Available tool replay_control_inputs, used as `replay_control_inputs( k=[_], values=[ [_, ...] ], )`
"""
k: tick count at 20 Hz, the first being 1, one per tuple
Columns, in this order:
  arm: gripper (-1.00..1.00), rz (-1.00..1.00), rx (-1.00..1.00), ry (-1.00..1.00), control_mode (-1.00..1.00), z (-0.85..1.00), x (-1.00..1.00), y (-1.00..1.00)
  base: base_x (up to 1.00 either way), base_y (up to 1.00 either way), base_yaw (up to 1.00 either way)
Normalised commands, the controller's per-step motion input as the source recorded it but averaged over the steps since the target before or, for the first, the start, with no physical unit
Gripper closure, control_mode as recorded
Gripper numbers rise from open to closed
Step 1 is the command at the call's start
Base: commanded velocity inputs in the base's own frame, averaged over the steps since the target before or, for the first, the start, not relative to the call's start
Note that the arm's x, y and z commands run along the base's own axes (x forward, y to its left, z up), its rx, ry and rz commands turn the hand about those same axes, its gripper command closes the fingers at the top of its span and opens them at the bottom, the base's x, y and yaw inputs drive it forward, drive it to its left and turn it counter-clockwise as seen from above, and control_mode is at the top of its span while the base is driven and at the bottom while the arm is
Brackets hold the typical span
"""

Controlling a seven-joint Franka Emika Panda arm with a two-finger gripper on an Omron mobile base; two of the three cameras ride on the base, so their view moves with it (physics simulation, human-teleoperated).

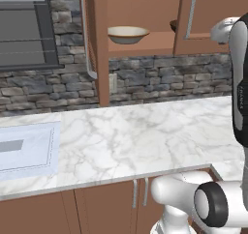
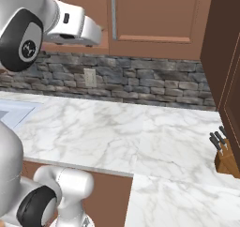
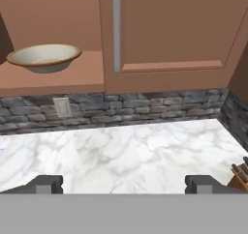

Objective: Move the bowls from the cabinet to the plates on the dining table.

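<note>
We are seeing the end effector [image 3: 124,183] standing wide, gripping nothing, facing the cabinet [image 3: 169,35]. The cream bowl [image 3: 44,57] is sitting on the open cabinet shelf beside the swung-out door [image 1: 89,32]. Below, the white marble counter [image 1: 135,136] is running along a stone backsplash [image 2: 150,83], with a knife block [image 2: 227,156] at its right.

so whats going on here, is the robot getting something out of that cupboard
Not yet. The cabinet stands with one door open, and a cream bowl sits on its shelf, with the edge of a darker bowl just showing behind the shut door. The arm is raised in front of the cabinet with its gripper open and holding nothing. Below lies a marble counter, with a knife block at its far right.
</note>
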Motion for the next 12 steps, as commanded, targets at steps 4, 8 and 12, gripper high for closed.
replay_control_inputs(
  k=[4,8,12],
  values=[
    [-1.0,0.0,0.02,-0.02,-1.0,0.15,0.49,0.0,0.0,0.0,0.0],
    [-1.0,0.0,0.08,-0.01,-1.0,0.06,0.62,-0.04,0.0,0.0,0.0],
    [-1.0,0.0,0.06,-0.03,-1.0,0.0,0.61,-0.16,0.0,0.0,0.0]
  ],
)
